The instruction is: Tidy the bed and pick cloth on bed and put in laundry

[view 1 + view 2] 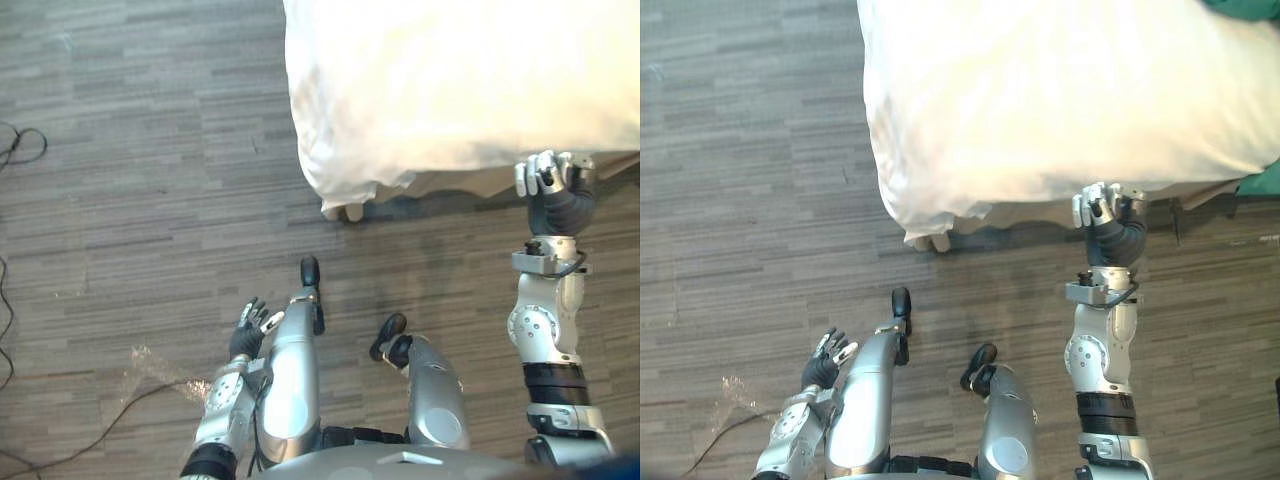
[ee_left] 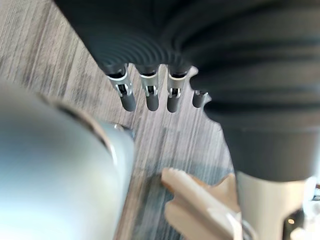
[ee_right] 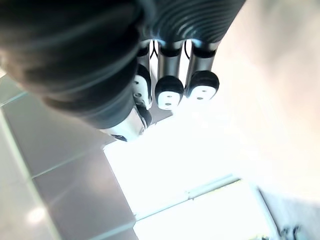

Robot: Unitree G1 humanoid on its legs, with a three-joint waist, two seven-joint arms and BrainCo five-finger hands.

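Duvet (image 1: 450, 80) overhangs the bed (image 1: 462, 184) corner; right hand (image 1: 553, 182), curled on nothing, is just below its hem, left hand (image 1: 250, 330) open low. It should pinch the hem firmly before pulling straight.

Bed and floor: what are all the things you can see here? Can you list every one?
duvet: one, white, on the bed, hanging over its edge.
green cloth: green, peeking out past the duvet on the right; count unclear.
bed leg: one, beige, under the duvet's corner.
plastic wrap: one, clear, on the floor at the left.
floor: grey wood planks.
left hand: open, low over the floor.
right hand: at the duvet's lower edge.
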